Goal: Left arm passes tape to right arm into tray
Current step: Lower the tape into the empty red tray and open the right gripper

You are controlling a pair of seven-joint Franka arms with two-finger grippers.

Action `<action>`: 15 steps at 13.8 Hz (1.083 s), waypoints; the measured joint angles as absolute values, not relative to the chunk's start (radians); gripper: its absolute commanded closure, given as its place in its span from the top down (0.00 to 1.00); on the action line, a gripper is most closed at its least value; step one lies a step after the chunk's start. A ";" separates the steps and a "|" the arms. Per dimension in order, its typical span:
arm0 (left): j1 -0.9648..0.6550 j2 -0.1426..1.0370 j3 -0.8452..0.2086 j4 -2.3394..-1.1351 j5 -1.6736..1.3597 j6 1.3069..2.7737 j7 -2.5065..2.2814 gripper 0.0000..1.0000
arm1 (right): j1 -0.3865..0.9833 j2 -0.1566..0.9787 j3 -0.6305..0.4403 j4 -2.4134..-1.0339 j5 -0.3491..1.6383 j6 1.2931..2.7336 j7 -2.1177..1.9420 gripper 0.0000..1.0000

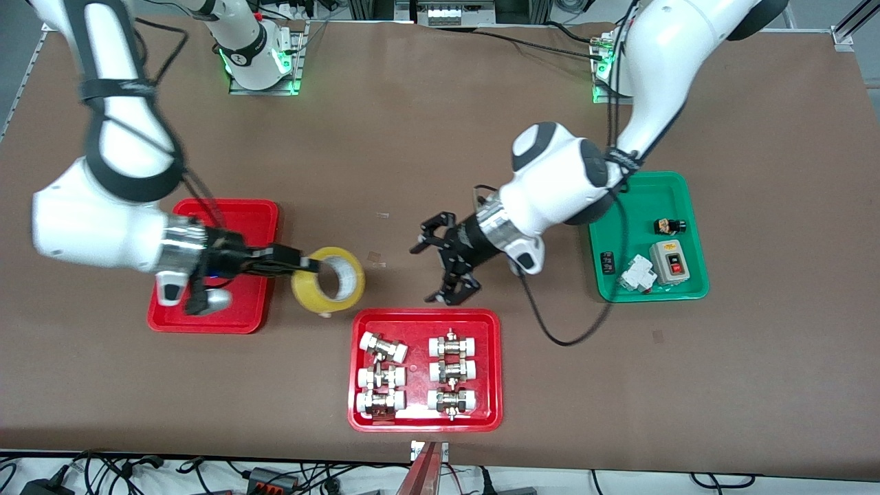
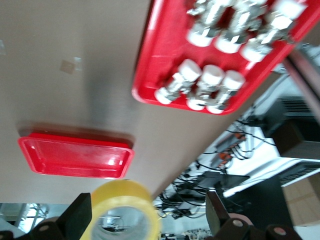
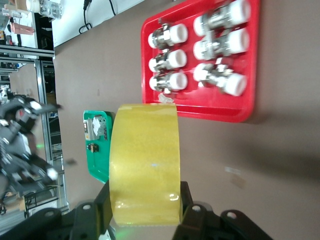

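The right gripper (image 1: 309,265) is clamped on the tape (image 1: 328,282), holding it in the air just past the plain red tray (image 1: 265,213) edge, toward the bench middle. The left gripper (image 1: 443,265) hangs spread and empty beside it, over bare bench.

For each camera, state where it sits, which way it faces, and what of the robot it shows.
Front view: high across the table, facing both bases; shows both arms, left gripper open, right gripper shut on the tape.
Left wrist view: on the left wrist, looking past its fingers at the tape and plain red tray.
Right wrist view: on the right wrist, looking along its gripper holding the tape.
All share the fittings tray.
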State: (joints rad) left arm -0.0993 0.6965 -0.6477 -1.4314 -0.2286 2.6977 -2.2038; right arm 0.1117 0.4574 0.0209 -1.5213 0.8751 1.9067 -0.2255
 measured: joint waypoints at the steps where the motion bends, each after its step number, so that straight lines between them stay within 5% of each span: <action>1: -0.073 0.675 -0.649 -1.429 -0.224 2.658 -2.190 1.00 | 0.062 0.462 0.019 -1.522 0.874 1.852 -0.276 0.00; 6: 0.084 0.536 -0.652 -1.425 -0.215 2.173 -1.723 1.00 | -0.197 0.581 0.012 -1.531 0.801 1.598 -0.536 0.00; 12: 0.288 0.466 -0.651 -1.364 -0.208 1.597 -0.959 1.00 | -0.320 0.722 0.012 -1.531 0.638 1.574 -0.751 0.00; 13: 0.323 0.457 -0.651 -1.356 -0.171 1.523 -0.863 1.00 | -0.326 0.741 0.012 -1.531 0.631 1.575 -0.782 0.15; 15: 0.358 0.420 -0.654 -1.346 -0.009 1.388 -0.701 1.00 | -0.329 0.773 0.013 -1.530 0.611 1.592 -0.840 0.80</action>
